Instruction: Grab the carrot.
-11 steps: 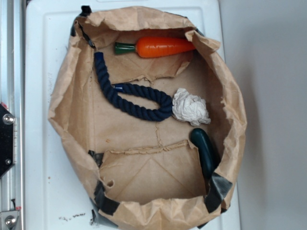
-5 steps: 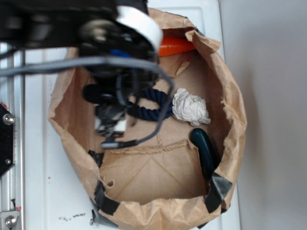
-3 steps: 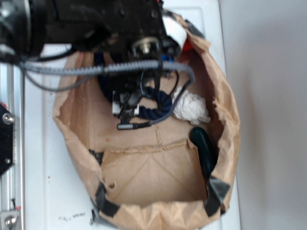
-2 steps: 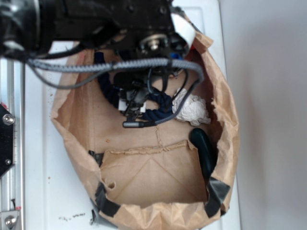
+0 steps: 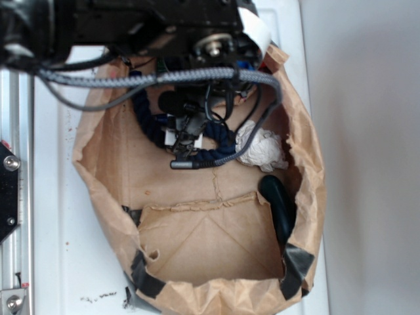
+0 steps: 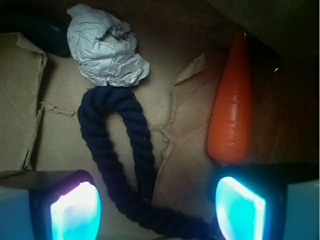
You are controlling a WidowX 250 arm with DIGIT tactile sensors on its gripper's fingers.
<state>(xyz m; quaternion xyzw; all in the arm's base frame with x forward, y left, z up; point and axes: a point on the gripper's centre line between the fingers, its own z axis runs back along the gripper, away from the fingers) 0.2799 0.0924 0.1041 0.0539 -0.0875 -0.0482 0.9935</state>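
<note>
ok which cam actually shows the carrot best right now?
Wrist. The carrot lies nearly full length on the brown paper, its wide end partly hidden behind one pad. In the exterior view the arm covers it; no orange is clearly visible.

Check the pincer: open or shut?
Open: in the wrist view the pincer has both fingers spread wide, nothing between them; the carrot lies ahead.

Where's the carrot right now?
In the wrist view the carrot lies on the right side of the paper bag, to the right of the rope, just beyond one gripper finger. The arm hides it in the exterior view.
</note>
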